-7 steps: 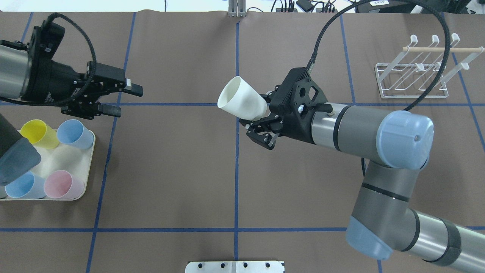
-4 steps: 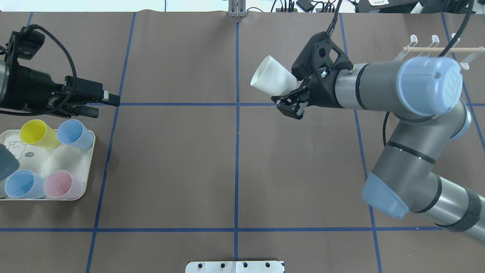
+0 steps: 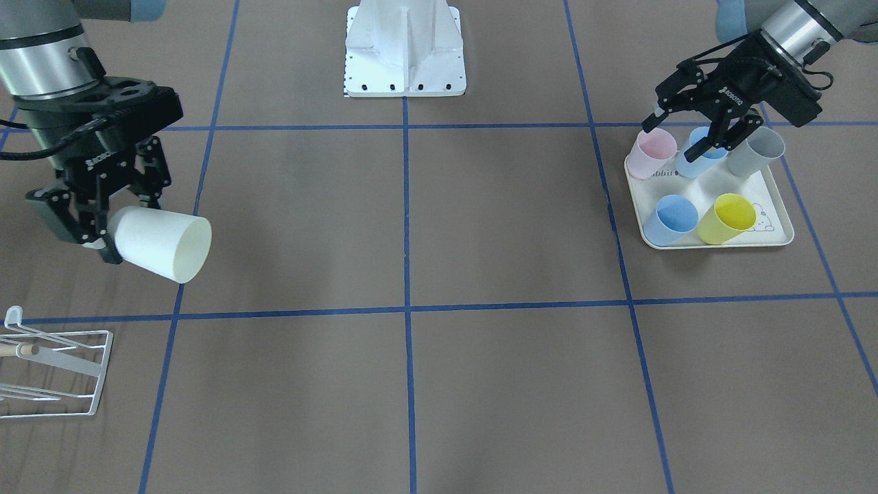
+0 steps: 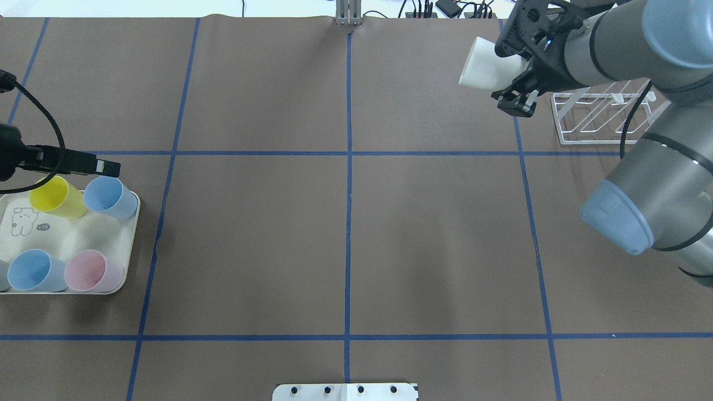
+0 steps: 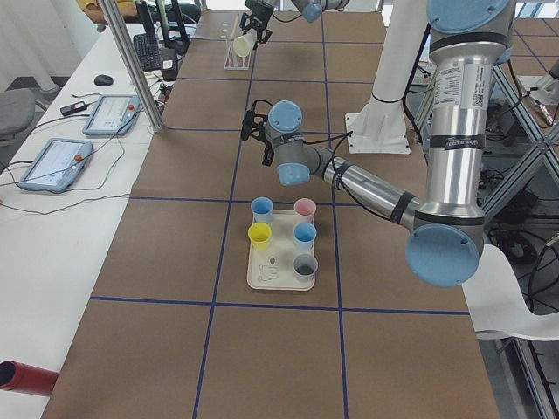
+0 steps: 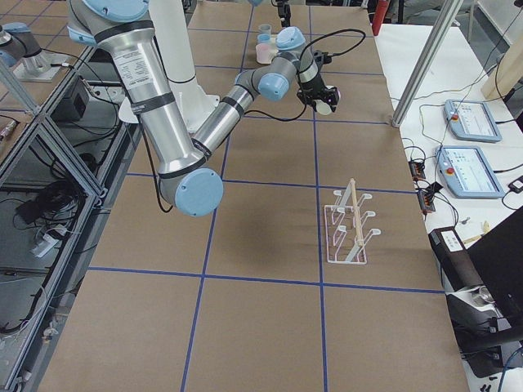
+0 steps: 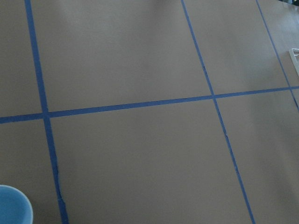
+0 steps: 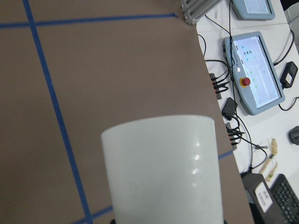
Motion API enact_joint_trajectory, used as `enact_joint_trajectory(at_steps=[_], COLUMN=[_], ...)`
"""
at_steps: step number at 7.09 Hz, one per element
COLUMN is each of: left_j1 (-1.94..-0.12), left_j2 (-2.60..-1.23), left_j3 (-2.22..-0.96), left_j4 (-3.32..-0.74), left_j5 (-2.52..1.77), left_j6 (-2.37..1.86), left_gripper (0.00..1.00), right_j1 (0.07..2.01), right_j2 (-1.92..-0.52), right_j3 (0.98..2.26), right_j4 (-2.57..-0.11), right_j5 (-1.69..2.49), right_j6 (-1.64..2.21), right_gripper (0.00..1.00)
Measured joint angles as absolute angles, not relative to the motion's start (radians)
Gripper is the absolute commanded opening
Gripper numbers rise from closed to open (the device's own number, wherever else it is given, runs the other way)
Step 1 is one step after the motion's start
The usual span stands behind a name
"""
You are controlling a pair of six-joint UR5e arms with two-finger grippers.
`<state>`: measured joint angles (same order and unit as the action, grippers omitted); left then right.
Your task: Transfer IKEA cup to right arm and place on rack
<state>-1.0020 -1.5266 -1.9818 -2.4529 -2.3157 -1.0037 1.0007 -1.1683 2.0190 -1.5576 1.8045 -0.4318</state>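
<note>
**Item held in right hand, short of rack: placement step pending**

1. Tabletop: brown paper surface ruled with blue tape lines; fills every view.
2. Right arm: silver-grey jointed arm with pale blue caps. It enters at the right edge of the overhead view and reaches to the upper right corner.
3. Left arm: matching silver-grey arm, at the left edge of the overhead view, above the tray.
4. Cream rectangular rabbit-print tray: lower left of the overhead view. It carries one yellow, one pink, one grey and two blue plastic cups, all upright.
5. White wire-frame rack: upper right of the overhead view, partly hidden behind the right arm. No cup is seen on it.
6. White tapered plastic IKEA cup: lying sideways in the air, mouth toward the frame's left in the overhead view. It sits just left of the rack and apart from it.
7. Right hand: black two-finger hand, fingers closed on the base end of the IKEA cup.
8. Left hand: black two-finger hand, fingers spread and holding nothing, above the far row of cups on the tray.

Assessment: the transfer looks done, and the carry to the rack is in hand. The next move probably calls for shifting the cup over the rack. It would then be turned mouth-down onto a prong, and the fingers opened only once it is seated.
</note>
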Motion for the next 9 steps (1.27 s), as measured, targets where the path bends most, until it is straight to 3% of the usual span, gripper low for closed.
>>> enact_joint_trajectory(at_steps=[4,9], left_j1=[-1.001,-0.998], left_j2=[-1.525,-1.528], left_j3=[-1.983,-1.983], left_j4=[-2.454,-2.455], left_j5=[-2.315,-2.315], left_j6=[-0.997,-0.998], left_gripper=[1.00,1.00], right_j1=[1.107,1.008], right_j2=[-1.327,-1.407], right_j3=[2.026,1.983], right_j4=[-1.629,-1.621], right_j5=[1.514,1.277], right_j6=[-1.136,-1.212], right_gripper=[0.00,0.00])
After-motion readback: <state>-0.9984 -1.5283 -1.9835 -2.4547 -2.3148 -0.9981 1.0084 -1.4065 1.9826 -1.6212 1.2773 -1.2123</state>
